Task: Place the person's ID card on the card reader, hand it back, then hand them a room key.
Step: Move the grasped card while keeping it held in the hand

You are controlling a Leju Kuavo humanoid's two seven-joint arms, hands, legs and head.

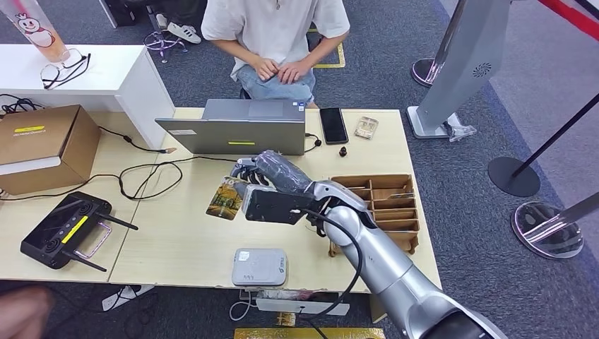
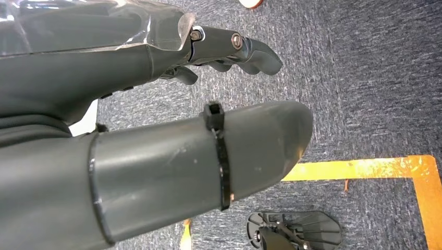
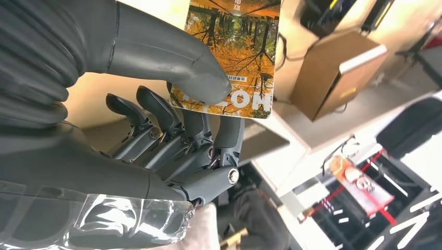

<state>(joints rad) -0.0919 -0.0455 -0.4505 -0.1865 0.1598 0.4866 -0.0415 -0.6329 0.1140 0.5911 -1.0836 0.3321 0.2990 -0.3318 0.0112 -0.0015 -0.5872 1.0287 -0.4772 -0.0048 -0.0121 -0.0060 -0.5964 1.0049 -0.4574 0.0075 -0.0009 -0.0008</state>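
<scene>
Card with an orange autumn-forest print (image 1: 225, 198) sat pinched in my right robot hand (image 1: 263, 185), the thick grey thumb (image 3: 172, 62) pressed on its face and the darker fingers (image 3: 229, 138) curled behind it, as the right wrist view showed. I held it above the pale wooden table (image 1: 184, 247), just in front of the grey laptop (image 1: 244, 127) and well apart from the small white rounded card reader (image 1: 259, 266) lying near the table's front edge. A wooden slotted organiser tray (image 1: 392, 201) stood just beside my silver forearm. Beyond the table sat a person in a white shirt (image 1: 275, 28), hands resting together on the lap. My left robot hand (image 2: 156, 104) hung over blue-grey carpet (image 2: 365, 78), fingers apart and holding nothing.
</scene>
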